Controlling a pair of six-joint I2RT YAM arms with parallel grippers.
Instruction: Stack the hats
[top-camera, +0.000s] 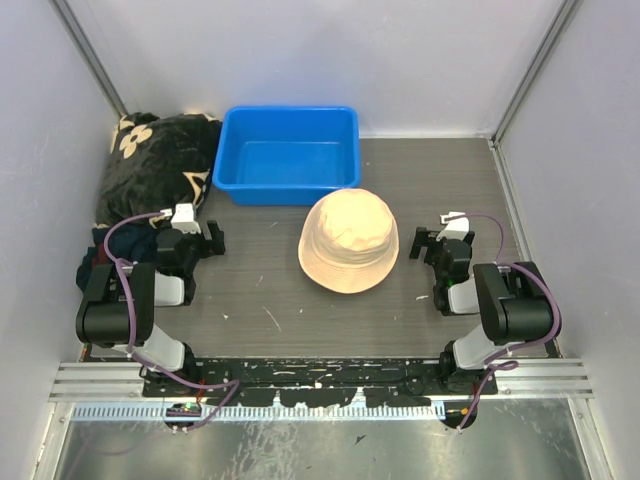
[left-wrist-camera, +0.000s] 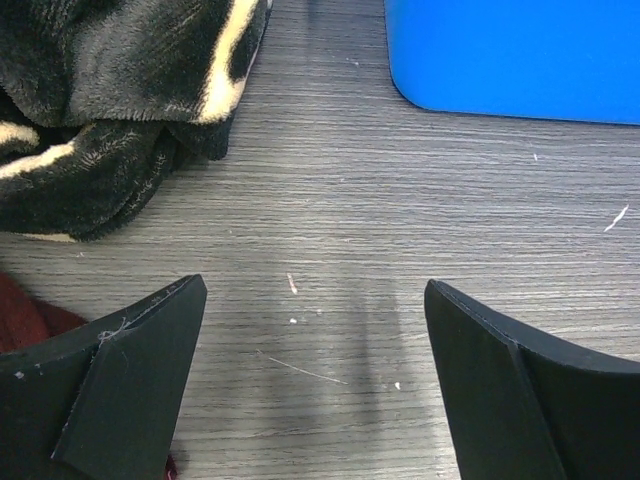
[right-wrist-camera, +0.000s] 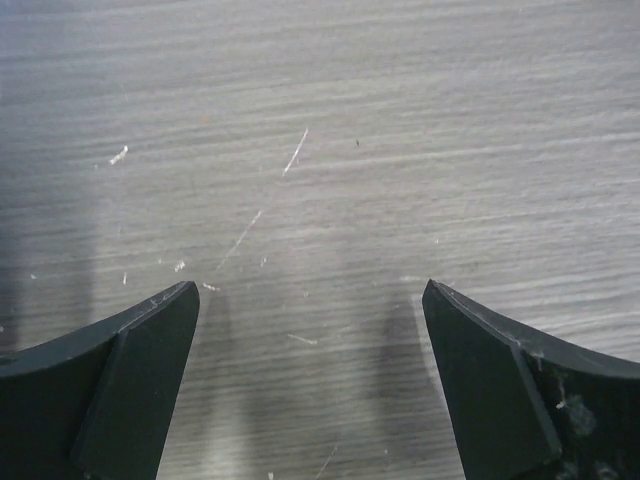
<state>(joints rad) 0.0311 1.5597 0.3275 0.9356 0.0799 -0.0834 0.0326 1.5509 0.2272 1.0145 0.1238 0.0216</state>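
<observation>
Both grippers are empty. Left gripper (left-wrist-camera: 312, 290): jaws spread wide over bare table (top-camera: 270, 300). Right gripper (right-wrist-camera: 310, 290): same, nothing between the fingers.

The only hat you can clearly see is the cream hat (top-camera: 348, 240). It sits crown up with the brim flat on the table, between the two grippers and a bit nearer the right one. The blue bin (top-camera: 290, 155) is just beyond it.

Handling, my read: light, soft fabric with no stiffness. The crown already looks dented, so expect it to fold and sag when lifted. It's not fragile and not slippery.

Grip options:
- Pinch a fold at the top of the crown. This looks easiest.
- Take the brim edge on the side facing your gripper. The brim lies flat, so a finger has to scrape under it.

Held by one brim point it will likely hang limp and be awkward to seat on another hat.

There's dark red fabric (left-wrist-camera: 20, 320) just outside the left gripper's left finger, below the black blanket (left-wrist-camera: 100, 100). It could be another hat, but I can't tell.
</observation>
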